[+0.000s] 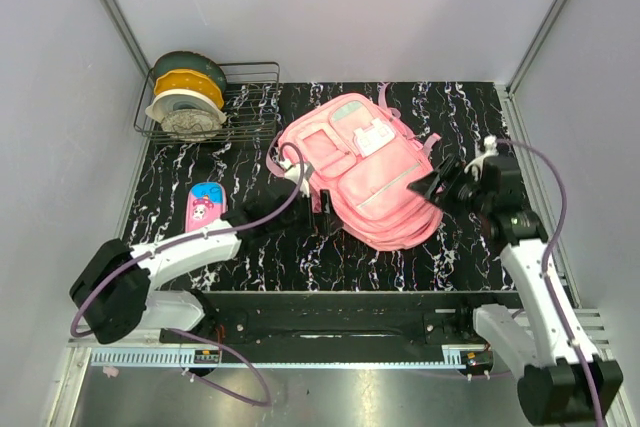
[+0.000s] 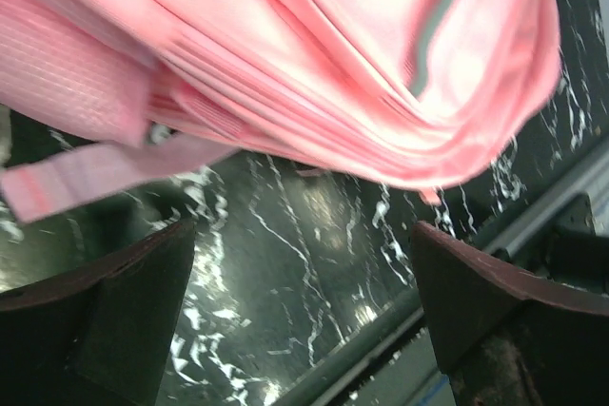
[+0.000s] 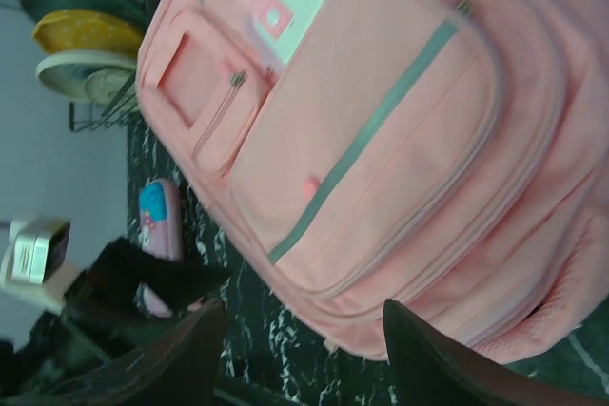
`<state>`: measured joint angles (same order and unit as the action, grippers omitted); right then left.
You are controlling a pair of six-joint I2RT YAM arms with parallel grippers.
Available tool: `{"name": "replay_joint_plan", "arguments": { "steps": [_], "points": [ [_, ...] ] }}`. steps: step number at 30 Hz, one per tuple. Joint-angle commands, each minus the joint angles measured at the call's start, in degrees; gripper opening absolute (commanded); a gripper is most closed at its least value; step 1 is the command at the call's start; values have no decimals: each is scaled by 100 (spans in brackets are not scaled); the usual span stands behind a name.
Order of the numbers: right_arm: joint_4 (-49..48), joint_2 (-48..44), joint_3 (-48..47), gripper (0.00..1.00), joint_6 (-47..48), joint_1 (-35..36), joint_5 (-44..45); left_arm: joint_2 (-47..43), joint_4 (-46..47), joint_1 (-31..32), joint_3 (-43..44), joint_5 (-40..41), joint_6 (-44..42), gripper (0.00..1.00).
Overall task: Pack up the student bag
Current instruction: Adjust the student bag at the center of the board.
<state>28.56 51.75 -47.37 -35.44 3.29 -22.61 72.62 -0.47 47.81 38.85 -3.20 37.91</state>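
Your student bag lies flat at mid-tabletop: soft pink fabric, zipped front pockets, pale grey stripes, a white-pink clasp patch. The left jaws and right jaws flank it, both released, gripping nothing. Only the top and right wrist views show the wire rack and small pencil case.

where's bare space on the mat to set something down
Bare mat lies back right, between the student bag and the mat's right edge, and in front of the bag toward the near edge. A patch sits between the wire rack and the pencil case. Crowded: beside the bag, where the left gripper and right gripper stand.
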Motion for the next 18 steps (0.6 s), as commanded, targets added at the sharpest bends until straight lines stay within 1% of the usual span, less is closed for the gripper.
{"name": "replay_joint_plan", "arguments": {
  "steps": [1,5,7,8,11,12,14,15,16,18],
  "points": [
    [-140,-866,623,70,-893,932,-282,129,-32,-465,456,-23,-301,99],
    [-236,-1482,1098,64,-1472,1664,212,630,20,-930,799,-443,-521,99],
    [-420,-1597,1414,59,-1641,1876,327,901,213,-967,904,-523,-574,99],
    [-491,-1597,1467,59,-1720,2129,415,1025,214,-975,1096,-593,-661,99],
    [-631,-1414,1477,58,-1747,2518,827,1552,65,-1002,1536,-830,-741,99],
    [-702,-1326,1459,58,-1773,2762,898,1658,65,-1002,1590,-901,-724,99],
    [-903,-1037,1433,57,-1852,2983,1100,1861,152,-1011,1608,-1032,-645,99],
    [-948,-931,1407,57,-1878,3254,1231,1896,196,-1011,1591,-1042,-610,99],
    [-992,-843,1398,57,-1922,3387,1563,1922,249,-1028,1564,-1051,-583,98],
    [-1255,-588,1432,56,-2054,3660,1873,1923,459,-1098,1459,-1156,-478,86]
  ]
}}
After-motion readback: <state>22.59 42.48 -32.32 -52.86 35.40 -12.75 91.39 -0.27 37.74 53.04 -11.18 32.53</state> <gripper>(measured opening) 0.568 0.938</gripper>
